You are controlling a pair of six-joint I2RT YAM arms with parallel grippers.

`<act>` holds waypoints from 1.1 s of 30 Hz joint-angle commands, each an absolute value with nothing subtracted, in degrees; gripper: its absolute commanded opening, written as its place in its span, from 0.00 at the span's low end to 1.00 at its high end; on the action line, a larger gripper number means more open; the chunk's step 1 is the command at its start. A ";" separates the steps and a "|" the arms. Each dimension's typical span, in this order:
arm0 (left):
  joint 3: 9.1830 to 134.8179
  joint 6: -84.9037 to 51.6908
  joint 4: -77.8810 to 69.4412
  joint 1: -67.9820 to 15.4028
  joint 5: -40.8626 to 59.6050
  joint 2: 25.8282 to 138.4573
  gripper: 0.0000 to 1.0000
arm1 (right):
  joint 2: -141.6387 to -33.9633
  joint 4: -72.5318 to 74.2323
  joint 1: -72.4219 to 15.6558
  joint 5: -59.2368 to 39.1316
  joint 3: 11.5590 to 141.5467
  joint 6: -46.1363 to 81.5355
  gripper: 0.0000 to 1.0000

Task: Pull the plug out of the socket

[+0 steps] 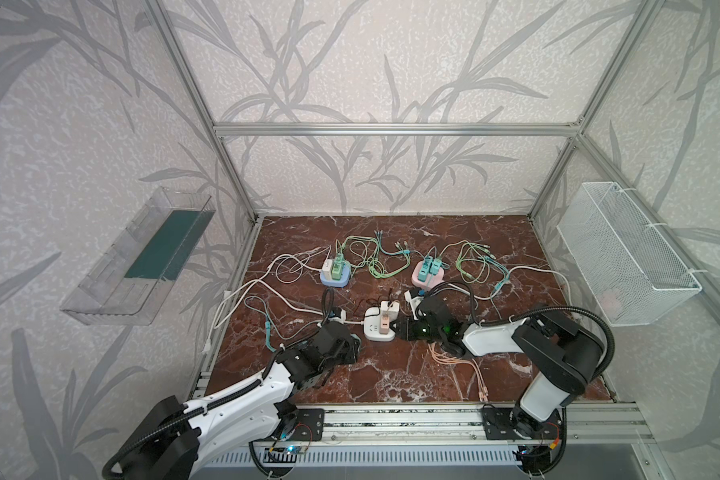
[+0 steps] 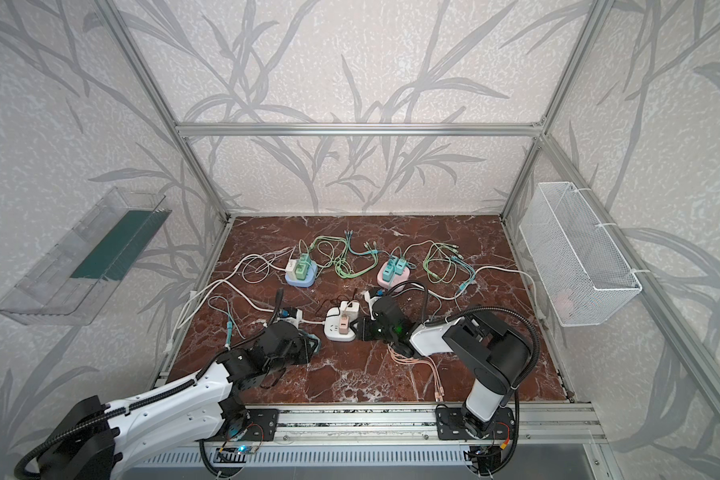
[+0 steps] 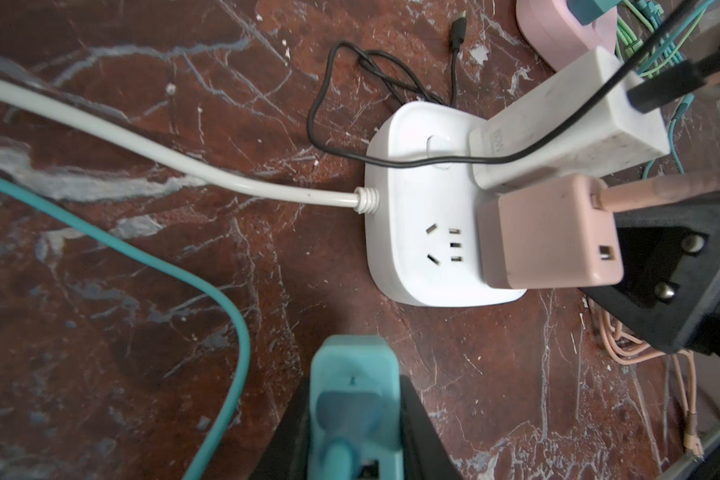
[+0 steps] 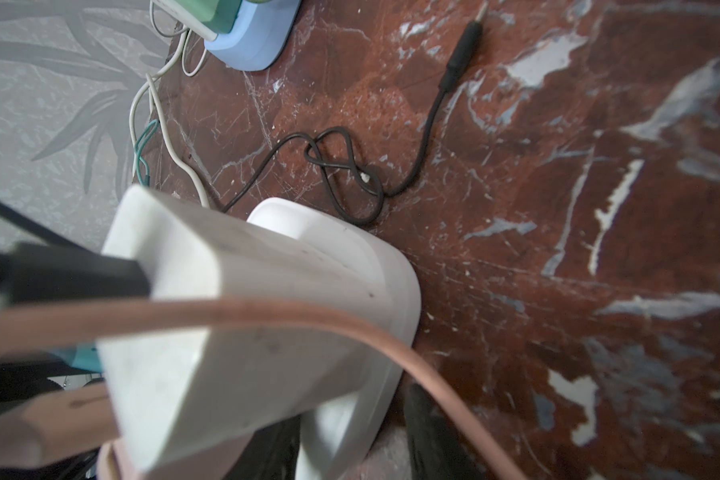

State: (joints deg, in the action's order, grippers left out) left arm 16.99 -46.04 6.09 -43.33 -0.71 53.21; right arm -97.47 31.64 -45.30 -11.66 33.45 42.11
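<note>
Clenching a teal plug (image 3: 352,390) in left jaws, near the white socket (image 3: 416,208) on the tabletop (image 3: 142,299); right jaws at the pink plug (image 3: 545,232) seated in it, grip impossible to tell.

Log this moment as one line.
left gripper: shut on teal plug, off white socket | right gripper: at pink plug, grip unclear | pink plug: in white socket

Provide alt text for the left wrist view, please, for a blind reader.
The left gripper holds a teal plug; ahead, on the red marble table, sits a white socket block with a pink charger and a white charger plugged in.
</note>
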 commanded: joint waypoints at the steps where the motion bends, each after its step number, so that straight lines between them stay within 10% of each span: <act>1: 16.00 -47.91 1.72 -42.37 4.00 54.46 0.24 | -98.26 28.12 -44.82 -11.07 31.76 41.44 0.42; 17: 11.97 -51.92 -3.09 -40.61 8.26 53.75 0.29 | -98.89 29.32 -44.82 -11.80 31.38 42.31 0.42; 33: 12.54 -54.44 8.80 -40.26 2.81 47.21 0.65 | -98.61 29.88 -44.82 -12.40 31.12 42.46 0.42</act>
State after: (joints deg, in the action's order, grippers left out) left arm 11.92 -53.49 3.92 -40.66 5.61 48.77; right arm -97.49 33.17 -45.04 -12.53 32.60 42.48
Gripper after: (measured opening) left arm 0.640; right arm 0.416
